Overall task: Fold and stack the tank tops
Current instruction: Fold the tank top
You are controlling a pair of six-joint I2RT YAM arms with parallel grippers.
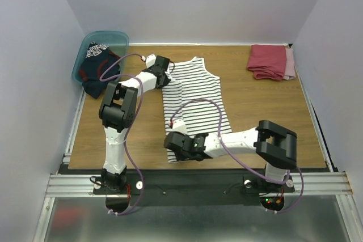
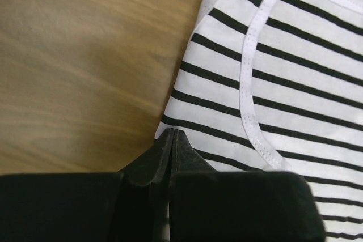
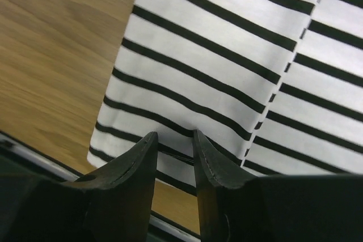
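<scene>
The white striped tank top (image 1: 195, 100) lies flat mid-table with its neck at the far end, and one long side lies folded over the rest. My left gripper (image 1: 166, 67) is at its far left edge by the armhole. In the left wrist view its jaws (image 2: 173, 133) are shut at the cloth's edge (image 2: 272, 83), apparently pinching it. My right gripper (image 1: 172, 141) is at the near left hem. Its jaws (image 3: 176, 135) stand slightly apart over the striped cloth (image 3: 210, 55). The navy tank top (image 1: 97, 65) lies crumpled in the bin.
The teal plastic bin (image 1: 108, 37) stands at the far left corner. A folded red and pink cloth pile (image 1: 270, 62) lies at the far right. The table's near edge and metal rail (image 1: 198, 181) run just below the striped top's hem.
</scene>
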